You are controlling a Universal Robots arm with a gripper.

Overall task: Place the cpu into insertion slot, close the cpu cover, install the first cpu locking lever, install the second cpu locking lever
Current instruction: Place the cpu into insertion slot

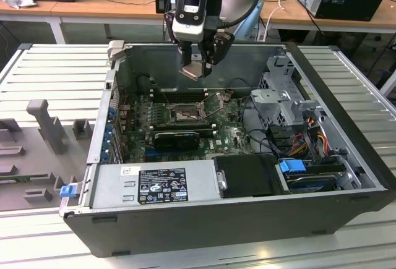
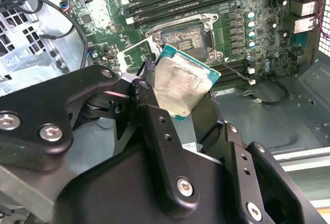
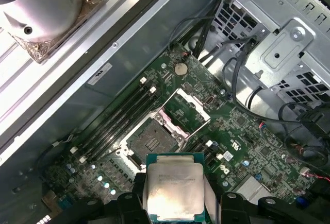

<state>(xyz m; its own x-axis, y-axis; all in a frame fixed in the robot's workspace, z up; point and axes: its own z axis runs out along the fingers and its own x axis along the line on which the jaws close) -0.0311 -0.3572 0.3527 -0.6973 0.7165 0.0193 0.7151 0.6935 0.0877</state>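
The gripper [image 1: 197, 67] is hanging over the far part of an open computer case [image 1: 204, 219] and pinching the one cpu [image 1: 193, 69] between its two black fingers [image 2: 149, 112], which are pressing on opposite edges. The cpu is sitting in the air, well apart from the green board [image 1: 232, 136] below it. It is tilting rather than lying flat, with its silvery lid [image 2: 180, 82] facing the wrist cameras and a green rim showing round it. Being square, it has no long axis.

The single insertion slot [image 1: 184, 115] is lying open below the cpu and a little nearer. In the first wrist view its dark square [image 3: 152, 142] is showing bare, and the one cpu cover [image 3: 188, 108] is standing swung up just beside it.

Four long black memory slots [image 3: 124, 116] are running along the slot's far side. A black card [image 1: 176, 138] is lying just near of the slot. A grey power box [image 1: 154, 185] is filling the near edge. A metal drive cage [image 1: 281, 89] with loose cables [image 1: 253, 123] is crowding the exterior view's right. Nothing is lying between cpu and slot. Grey fixtures [image 1: 40, 117] are standing on the slatted table [image 1: 55, 71] at the exterior view's left.
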